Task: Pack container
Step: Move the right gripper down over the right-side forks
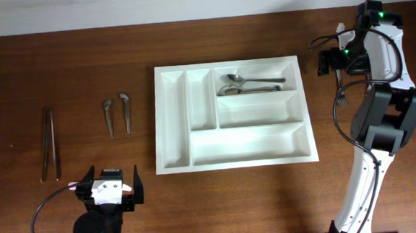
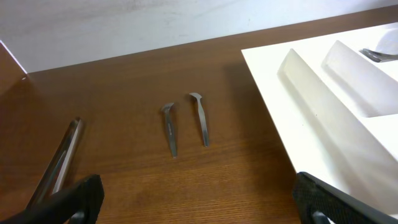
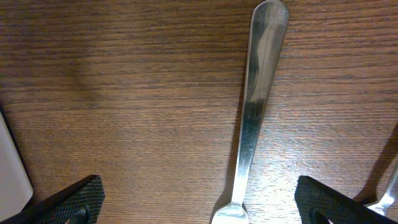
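A white tray [image 1: 246, 144] with five compartments lies flat in the middle of a dark wooden table [image 1: 61, 75]. Only its upper wide compartment is filled, by a few spoons [image 1: 253, 83]; the other four are bare.

Just past the tray's right edge, a fork [image 3: 255, 106] lies flat on the wood. The right gripper [image 3: 198, 193] hovers directly over it, fingers spread wide and holding nothing, with the fork's handle running up between them.

Left of the tray are two short metal pieces [image 1: 117, 113], and farther left two long, thin pieces [image 1: 49, 143] lie side by side. The left gripper [image 1: 111, 182] waits at the table's near edge, well apart from them, also wide open and empty.

Packing looks barely begun, and the step in hand seems to be picking up the fork. That calls for coming straight down until the fingertips reach the wood on either side of the slim handle, closing firmly, then lifting and carrying it over the rim into a free compartment.
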### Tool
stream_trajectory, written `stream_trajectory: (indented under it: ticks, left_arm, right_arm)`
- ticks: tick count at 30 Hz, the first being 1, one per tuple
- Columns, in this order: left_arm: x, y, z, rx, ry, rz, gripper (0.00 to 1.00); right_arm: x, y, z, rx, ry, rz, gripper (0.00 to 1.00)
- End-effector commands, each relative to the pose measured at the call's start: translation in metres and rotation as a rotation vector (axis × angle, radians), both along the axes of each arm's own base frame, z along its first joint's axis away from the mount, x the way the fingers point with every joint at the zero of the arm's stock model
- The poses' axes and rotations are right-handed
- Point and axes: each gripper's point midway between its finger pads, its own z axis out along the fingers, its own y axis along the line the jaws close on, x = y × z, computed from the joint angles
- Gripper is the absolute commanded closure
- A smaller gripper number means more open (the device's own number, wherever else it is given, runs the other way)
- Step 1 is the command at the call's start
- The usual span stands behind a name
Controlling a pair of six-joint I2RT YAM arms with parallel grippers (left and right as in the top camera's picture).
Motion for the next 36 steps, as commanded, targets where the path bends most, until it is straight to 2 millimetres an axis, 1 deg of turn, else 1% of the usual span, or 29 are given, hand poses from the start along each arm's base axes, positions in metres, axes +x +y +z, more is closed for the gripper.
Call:
stream_trajectory:
  ticks: [1, 6, 11, 18, 24, 32, 36]
  left_arm:
    - [0.0, -0.001, -0.001, -0.011, -0.003, -0.004, 0.01]
    - [0.0, -0.001, -0.001, -0.011, -0.003, -0.004, 0.01]
    - [0.0, -0.001, -0.001, -0.011, -0.003, -0.004, 0.01]
    - [0.0, -0.001, -0.001, -0.011, -0.003, -0.004, 0.01]
    - [0.0, -0.001, -0.001, -0.011, -0.003, -0.004, 0.01]
    - [0.0, -0.001, -0.001, -0.011, -0.003, -0.004, 0.01]
    - [0.0, -0.001, -0.001, -0.011, -0.003, -0.004, 0.01]
  right_arm:
    - [0.001, 0.0, -0.005, -0.009, 0.006, 0.015, 0.01]
    - [-0.002, 0.0, -0.006, -0.012, 0.018, 0.055, 0.01]
    - [-0.004, -0.006, -0.008, -0.047, 0.035, 0.019, 0.01]
    - [-0.005, -0.007, -0.009, -0.047, 0.038, 0.011, 0.01]
    - [-0.009, -0.005, -0.018, -0.038, 0.067, 0.005, 0.01]
    - [-0.009, -0.005, -0.027, -0.036, 0.077, 0.009, 0.01]
    - [-0.011, -0.005, -0.035, -0.032, 0.093, 0.008, 0.01]
